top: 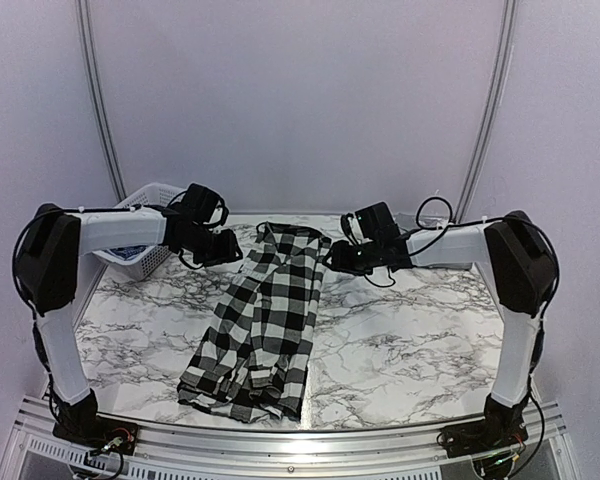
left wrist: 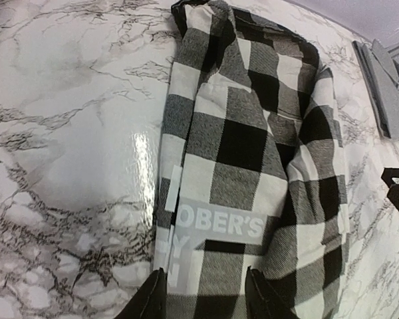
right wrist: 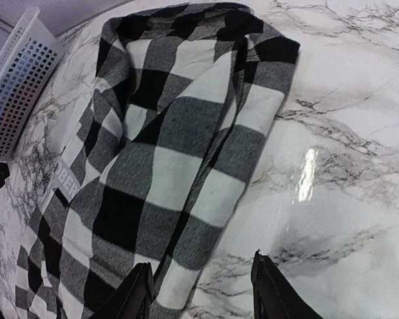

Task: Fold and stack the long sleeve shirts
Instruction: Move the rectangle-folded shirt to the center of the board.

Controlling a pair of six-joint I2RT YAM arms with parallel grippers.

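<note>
At the upper left of the top view, a white slotted basket (top: 145,232) is sitting on the marble tabletop (top: 410,330) behind the left arm. It is apart from the cloth, so it is not crowding the folding space.

Just to its right, the left claw (top: 223,247) is hovering beside the upper left corner of the long sleeve shirt (top: 265,320). It is released: in the left wrist view its fingers (left wrist: 153,296) are standing apart, with the lettered band lying flat beyond them and nothing pinched.

The shirt is lying in the middle of the frame as a long narrow strip, its sides turned in. It is running from the collar end at upper centre down to the rumpled hem at lower centre. That shape probably means the lengthwise folds are done and a crosswise fold is due.

At the upper right corner of the strip, the right claw (top: 338,258) is hovering, also released. In its wrist view the folded edge is resting on marble between the parted fingers (right wrist: 138,292). The two claws appear to be flanking the collar end so each can take one corner.
</note>
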